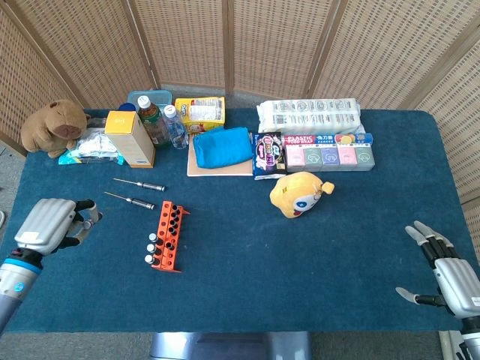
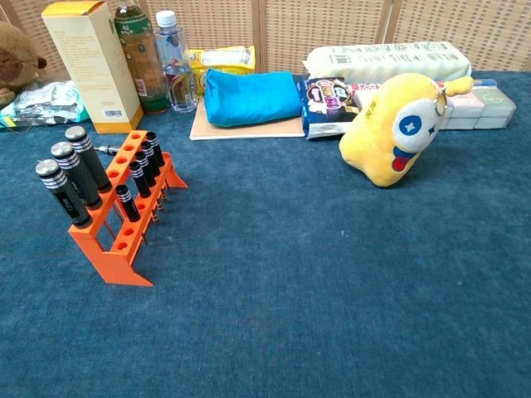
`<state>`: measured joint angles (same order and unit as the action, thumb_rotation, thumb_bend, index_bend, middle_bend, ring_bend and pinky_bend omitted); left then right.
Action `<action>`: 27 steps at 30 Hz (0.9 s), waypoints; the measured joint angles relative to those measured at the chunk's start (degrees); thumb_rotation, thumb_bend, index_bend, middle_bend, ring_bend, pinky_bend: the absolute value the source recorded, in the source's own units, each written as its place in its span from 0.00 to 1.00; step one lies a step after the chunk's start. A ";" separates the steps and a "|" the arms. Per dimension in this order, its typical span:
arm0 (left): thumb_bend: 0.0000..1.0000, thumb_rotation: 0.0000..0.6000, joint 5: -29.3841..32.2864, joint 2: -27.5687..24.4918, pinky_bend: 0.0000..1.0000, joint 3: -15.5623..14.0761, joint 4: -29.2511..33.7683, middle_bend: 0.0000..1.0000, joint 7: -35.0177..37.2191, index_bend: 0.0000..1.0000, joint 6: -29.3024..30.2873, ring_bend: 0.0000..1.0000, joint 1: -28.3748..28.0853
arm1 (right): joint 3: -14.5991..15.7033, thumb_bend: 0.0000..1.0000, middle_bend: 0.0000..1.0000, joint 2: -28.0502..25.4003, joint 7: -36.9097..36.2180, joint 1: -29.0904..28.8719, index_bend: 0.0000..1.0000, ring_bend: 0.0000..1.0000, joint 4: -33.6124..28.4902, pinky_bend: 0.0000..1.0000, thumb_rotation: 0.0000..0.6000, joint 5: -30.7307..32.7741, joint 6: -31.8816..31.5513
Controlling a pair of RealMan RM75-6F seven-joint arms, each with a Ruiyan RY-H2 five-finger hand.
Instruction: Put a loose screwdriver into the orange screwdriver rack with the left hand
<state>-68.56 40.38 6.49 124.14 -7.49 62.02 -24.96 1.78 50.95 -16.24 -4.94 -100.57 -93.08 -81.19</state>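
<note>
The orange rack (image 1: 166, 235) stands left of the table's middle and holds several black-handled screwdrivers (image 2: 79, 174). Two loose screwdrivers lie on the cloth just behind it, one nearer (image 1: 129, 199) and one farther (image 1: 140, 184). My left hand (image 1: 54, 224) hovers over the table's left edge, well left of the rack and the loose screwdrivers, its fingers loosely bent and holding a screwdriver. It does not appear in the chest view. My right hand (image 1: 442, 271) sits at the front right corner with fingers spread and empty.
A yellow plush toy (image 1: 298, 193) lies at the centre. Along the back stand a yellow box (image 1: 130, 138), bottles (image 1: 154, 120), a blue pouch (image 1: 222, 146), snack packs (image 1: 328, 150) and a brown plush (image 1: 52, 126). Blue cloth (image 1: 300, 270) covers the table.
</note>
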 measured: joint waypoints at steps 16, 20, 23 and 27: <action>0.39 1.00 -16.09 -10.74 1.00 2.09 -0.17 1.00 35.62 0.56 -13.32 1.00 -4.16 | -0.49 0.00 0.00 3.55 6.78 -1.28 0.02 0.00 0.25 0.01 0.91 1.94 2.88; 0.40 1.00 -18.85 -12.38 1.00 3.41 -1.83 1.00 43.75 0.56 -18.39 1.00 -7.64 | -1.34 0.00 0.00 3.81 7.62 -0.98 0.02 0.00 0.59 0.01 0.92 3.01 1.59; 0.39 1.00 -19.81 -13.26 1.00 4.42 -2.89 1.00 46.92 0.56 -22.31 1.00 -10.53 | -2.38 0.00 0.00 4.18 8.36 -0.48 0.02 0.00 1.02 0.01 0.92 4.16 -0.30; 0.40 1.00 -19.82 -13.81 1.00 5.72 -4.06 1.00 49.82 0.56 -25.97 1.00 -13.54 | -3.89 0.00 0.00 4.84 8.69 0.20 0.02 0.00 1.86 0.03 0.92 5.43 -2.90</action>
<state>-88.38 26.57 12.20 120.08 42.33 36.05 -38.50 -2.10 55.80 -7.54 -4.74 -98.71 -87.65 -84.08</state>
